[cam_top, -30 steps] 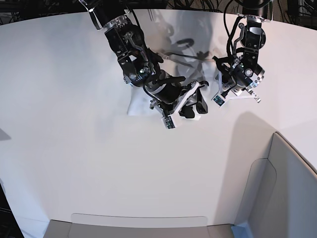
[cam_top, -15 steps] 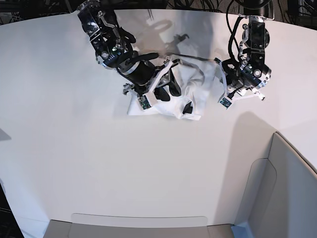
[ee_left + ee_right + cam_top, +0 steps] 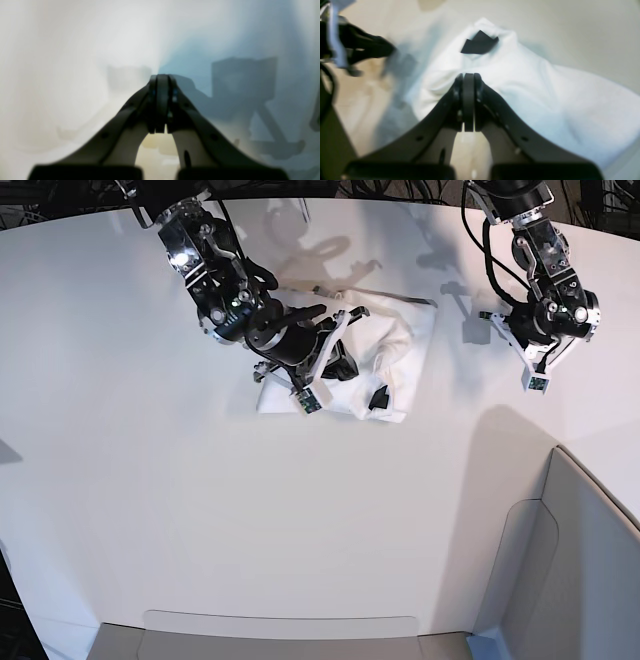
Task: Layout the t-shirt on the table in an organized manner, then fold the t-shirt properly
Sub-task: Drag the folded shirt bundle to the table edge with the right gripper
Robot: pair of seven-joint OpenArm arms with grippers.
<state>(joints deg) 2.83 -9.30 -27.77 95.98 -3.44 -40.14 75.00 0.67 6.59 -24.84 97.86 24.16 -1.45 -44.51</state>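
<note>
white t-shirt (image 3: 390, 365) bunched, plain side up; both grippers closed, holding nothing clearly.

Black right gripper (image 3: 468, 105): jaws fully closed, arm angled in from the base view's upper left. Black left gripper (image 3: 162, 105): jaws pressed together, arm hanging at upper right.

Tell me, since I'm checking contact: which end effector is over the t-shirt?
The right end effector, over the crumpled t-shirt; the left end effector hangs over bare table.
</note>
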